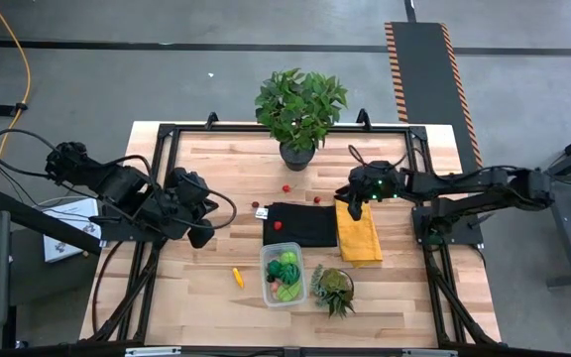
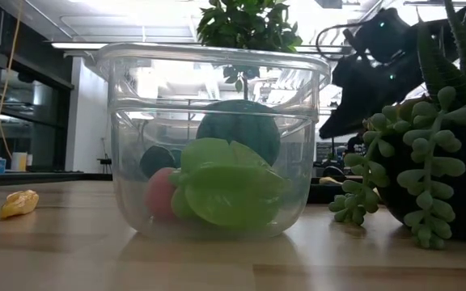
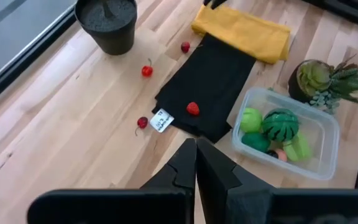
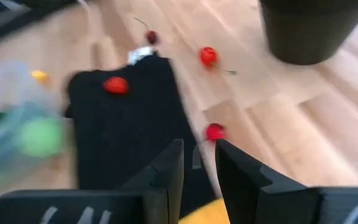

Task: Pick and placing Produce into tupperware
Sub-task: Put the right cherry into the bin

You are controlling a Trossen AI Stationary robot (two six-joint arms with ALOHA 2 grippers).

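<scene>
Several pieces of produce (image 1: 285, 274), mostly green, already sit in the tupperware (image 1: 269, 296) near the front edge of the table, just beside the small succulent (image 1: 333, 289), so I judge the job roughly half done. Still out are a red berry (image 1: 278, 225) on the black cloth (image 1: 310, 228), three more berries (image 1: 285, 187) on the bare wood between that cloth and the potted plant (image 1: 299, 107), and a yellow-orange piece (image 1: 237, 277) left of the container. My right gripper (image 4: 199, 163) hovers over the yellow cloth (image 1: 358, 233) with fingers slightly parted and holding nothing, while my left gripper (image 3: 196, 163) is clenched empty over the table's left side.

Clear glossy plastic tupperware (image 2: 217, 145); matt black cloth (image 1: 300, 224); smooth wood table (image 1: 206, 288).
</scene>
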